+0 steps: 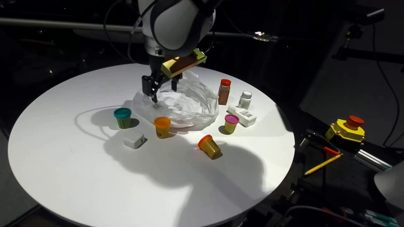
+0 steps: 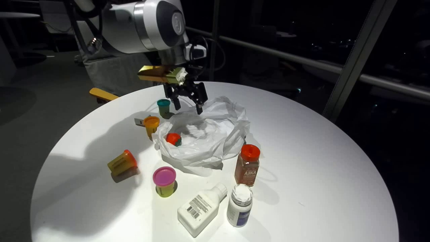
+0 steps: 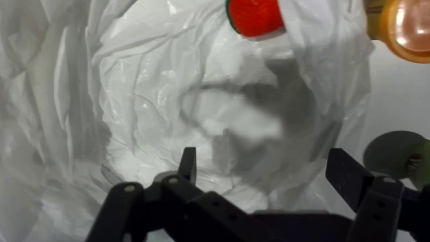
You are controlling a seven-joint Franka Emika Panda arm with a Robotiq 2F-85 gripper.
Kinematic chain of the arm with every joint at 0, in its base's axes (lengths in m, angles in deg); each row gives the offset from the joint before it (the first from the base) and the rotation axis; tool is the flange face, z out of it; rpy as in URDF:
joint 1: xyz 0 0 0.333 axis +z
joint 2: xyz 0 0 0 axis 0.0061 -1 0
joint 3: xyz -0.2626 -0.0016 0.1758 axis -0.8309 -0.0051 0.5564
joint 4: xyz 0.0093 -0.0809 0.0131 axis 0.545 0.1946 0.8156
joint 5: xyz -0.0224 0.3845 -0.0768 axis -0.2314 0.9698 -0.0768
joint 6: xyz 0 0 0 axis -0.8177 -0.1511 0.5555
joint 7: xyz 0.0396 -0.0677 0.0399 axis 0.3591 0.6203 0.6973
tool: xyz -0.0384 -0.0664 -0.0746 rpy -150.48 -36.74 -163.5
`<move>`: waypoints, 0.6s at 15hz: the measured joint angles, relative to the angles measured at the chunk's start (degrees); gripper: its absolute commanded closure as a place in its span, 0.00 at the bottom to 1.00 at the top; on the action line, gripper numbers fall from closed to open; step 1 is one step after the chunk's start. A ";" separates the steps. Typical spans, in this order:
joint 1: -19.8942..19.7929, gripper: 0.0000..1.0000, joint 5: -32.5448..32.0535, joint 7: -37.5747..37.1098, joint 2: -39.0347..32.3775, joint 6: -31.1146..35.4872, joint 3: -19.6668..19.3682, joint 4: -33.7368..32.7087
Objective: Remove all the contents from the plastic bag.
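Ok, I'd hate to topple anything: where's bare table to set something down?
A wide bare patch of table, partly shadowed, runs from the white block and tipped tub to the edge; another lies right of the bag and brown jar in an exterior view. Crowded: around the brown jar, white jar, lying bottle and pink-lidded tub.

Around the plastic bag (image 2: 211, 137) the bench (image 1: 79, 176) is bright white; beyond the bag, both exterior views are nearly black. A broad shadow (image 1: 164, 170) spreads beside it; in the wrist view, soft-edged shadow (image 3: 295, 97) lies inside it, and glare spots the orange cup (image 3: 411, 27) beside it.
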 measured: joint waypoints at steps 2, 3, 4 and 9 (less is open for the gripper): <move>-1.89 0.00 0.32 -1.02 -1.00 2.27 -0.18 1.18; -2.63 0.00 0.59 -1.81 -1.50 3.96 -0.27 2.03; -3.15 0.00 0.82 -2.70 -1.84 5.72 -0.47 3.00; -1.99 0.00 1.04 -5.94 -1.65 15.11 -2.76 10.10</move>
